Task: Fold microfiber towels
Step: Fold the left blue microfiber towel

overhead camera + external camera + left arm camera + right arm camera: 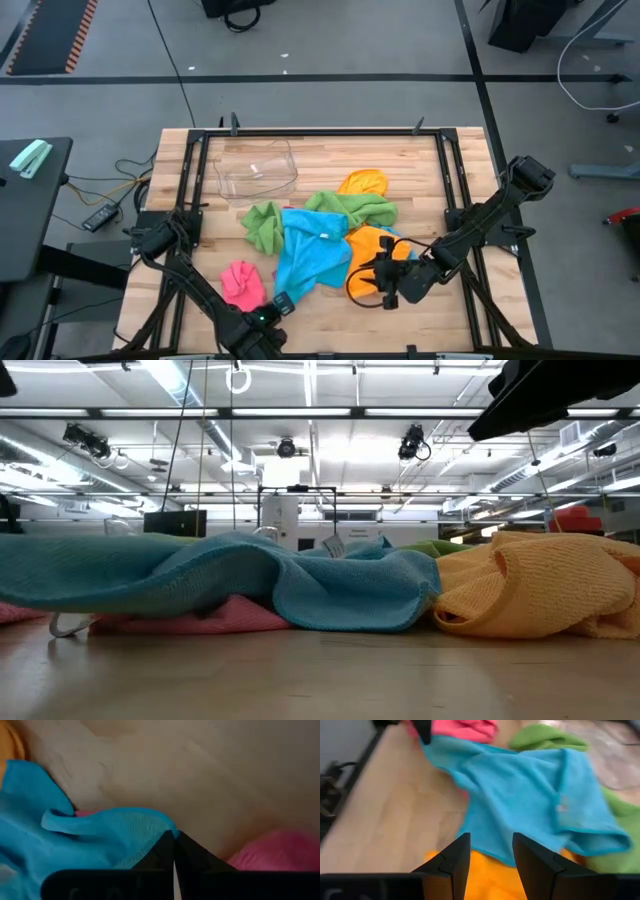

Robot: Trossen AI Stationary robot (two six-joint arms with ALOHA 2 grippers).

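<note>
We see the left gripper (174, 845) with fingers pressed together, pinching the blue towel's (95, 840) edge; the right gripper (490, 865) has fingers apart above the orange towel (485, 880).

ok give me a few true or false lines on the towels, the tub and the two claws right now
1. The left claw is shut on a corner of the blue towel. True.
2. The clear tub holds the pink towel. False: the tub looks empty, and the pink towel lies on the table near the front edge, beside the blue one.
3. The right claw is open, above the orange towel next to the blue towel's edge. True.
4. The green towel lies folded in a neat square. False: it is crumpled, partly under the blue towel.
5. All the towels lie apart from one another. False: most overlap in one heap.
</note>
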